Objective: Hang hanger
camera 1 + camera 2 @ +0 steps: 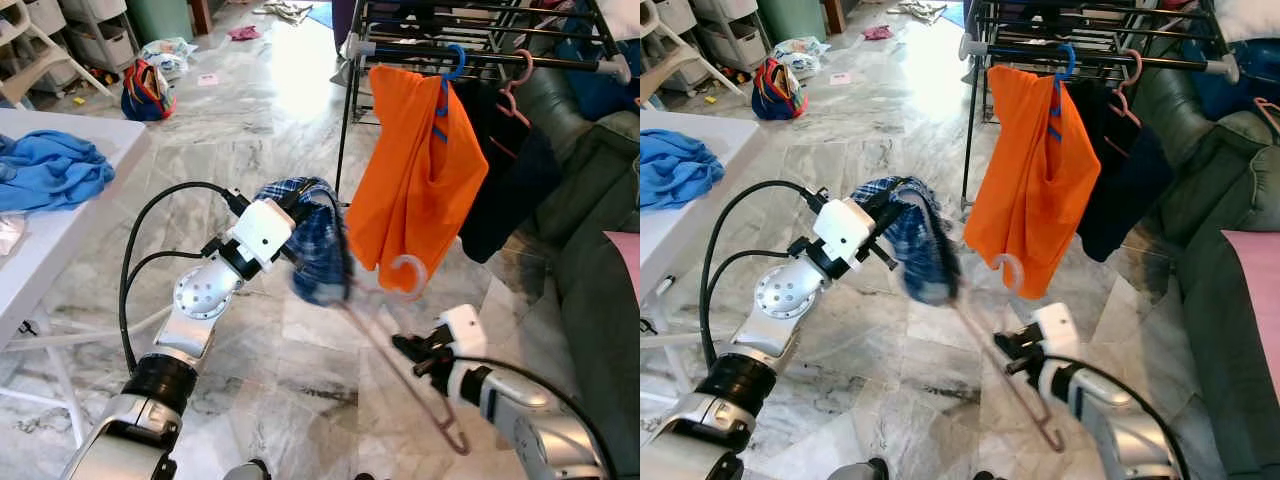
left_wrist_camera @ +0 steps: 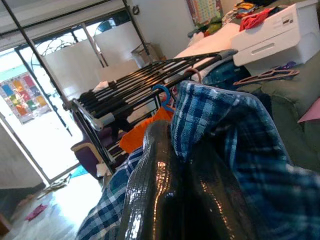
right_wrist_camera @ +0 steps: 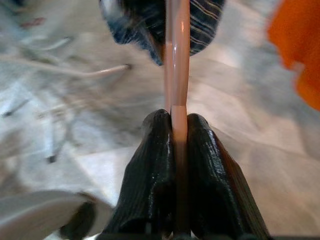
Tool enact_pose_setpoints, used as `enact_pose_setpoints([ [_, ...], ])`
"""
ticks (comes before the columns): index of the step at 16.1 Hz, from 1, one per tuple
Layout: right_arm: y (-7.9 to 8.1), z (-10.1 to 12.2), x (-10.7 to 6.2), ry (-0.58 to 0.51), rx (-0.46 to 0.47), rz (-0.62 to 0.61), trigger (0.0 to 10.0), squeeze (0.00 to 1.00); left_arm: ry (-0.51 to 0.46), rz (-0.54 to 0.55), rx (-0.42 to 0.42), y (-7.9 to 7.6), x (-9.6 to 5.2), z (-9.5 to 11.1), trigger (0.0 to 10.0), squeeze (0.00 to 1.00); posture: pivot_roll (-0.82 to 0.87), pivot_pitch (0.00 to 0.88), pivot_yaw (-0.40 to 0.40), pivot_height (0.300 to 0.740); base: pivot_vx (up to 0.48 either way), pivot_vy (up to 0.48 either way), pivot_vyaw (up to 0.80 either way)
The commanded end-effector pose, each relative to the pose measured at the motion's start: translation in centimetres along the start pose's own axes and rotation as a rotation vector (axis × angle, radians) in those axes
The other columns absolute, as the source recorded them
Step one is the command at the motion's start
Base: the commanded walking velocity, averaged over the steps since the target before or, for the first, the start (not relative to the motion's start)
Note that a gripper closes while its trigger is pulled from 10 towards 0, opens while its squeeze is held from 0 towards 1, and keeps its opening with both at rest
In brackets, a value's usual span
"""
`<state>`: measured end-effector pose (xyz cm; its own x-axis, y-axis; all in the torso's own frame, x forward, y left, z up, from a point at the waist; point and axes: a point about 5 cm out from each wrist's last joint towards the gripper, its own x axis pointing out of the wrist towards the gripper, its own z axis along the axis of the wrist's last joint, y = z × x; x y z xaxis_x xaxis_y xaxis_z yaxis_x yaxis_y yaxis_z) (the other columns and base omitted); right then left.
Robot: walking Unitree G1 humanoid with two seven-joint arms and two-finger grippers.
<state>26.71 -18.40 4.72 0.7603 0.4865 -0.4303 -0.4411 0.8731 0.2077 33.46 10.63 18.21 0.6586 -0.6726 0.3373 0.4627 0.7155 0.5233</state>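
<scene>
Orange garment [image 1: 418, 170] on a blue hook, hung from the black drying rack [image 1: 470, 35]; dark garment [image 1: 505, 170] just beside it on a pink hook. White counter [image 1: 60, 225] at left bearing crumpled blue cloth [image 1: 50, 170]. Multicoloured bag [image 1: 147, 90] on the marble floor [image 1: 270, 110]; green sofa [image 1: 590, 250] at right.

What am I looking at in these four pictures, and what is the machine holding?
This is a humanoid robot with two silver arms ending in black fingers. Two pictures come from its head, looking down at a marble floor; the other two come from cameras on its wrists. The left gripper holds a blue checked cloth, which hangs on a thin pink plastic hanger. The right gripper is clamped on that hanger's bar. Ahead stands a black metal drying rack with an orange garment on a blue hanger. A white table at the left carries a crumpled blue cloth.
</scene>
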Motion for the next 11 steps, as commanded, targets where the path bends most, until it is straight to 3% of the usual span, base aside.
enact_pose_setpoints([
  [1,-1.4,-0.7,-0.3,0.019,0.031,-0.103,10.0,0.0,-0.004,0.01,0.008,0.5,-0.4,0.2,10.0,0.0,0.06,0.169,-0.003,0.74,0.0,0.0,0.0],
  [5,-3.8,1.3,-0.7,-0.094,0.124,-0.288,10.0,0.0,0.082,0.033,-0.001,0.3,-1.7,-1.2,10.0,0.0,0.06,0.167,-0.001,0.74,0.0,0.0,0.0],
  [7,-3.9,5.9,-0.5,-0.309,0.201,-0.309,10.0,0.0,0.193,-0.012,-0.02,-2.0,-3.0,-3.2,10.0,0.0,0.04,0.164,-0.001,0.74,0.0,0.0,0.0],
  [9,-3.1,10.2,-0.2,-0.494,0.278,-0.285,10.0,0.0,0.228,-0.077,-0.07,-4.6,-3.4,-4.1,10.0,0.0,0.04,0.161,-0.008,0.74,0.0,0.0,0.0],
  [11,-2.5,12.6,0.2,-0.599,0.366,-0.247,10.0,0.0,0.231,-0.123,-0.091,-6.2,-3.3,-4.2,10.0,0.0,0.04,0.159,-0.012,0.74,0.0,0.0,0.0],
])
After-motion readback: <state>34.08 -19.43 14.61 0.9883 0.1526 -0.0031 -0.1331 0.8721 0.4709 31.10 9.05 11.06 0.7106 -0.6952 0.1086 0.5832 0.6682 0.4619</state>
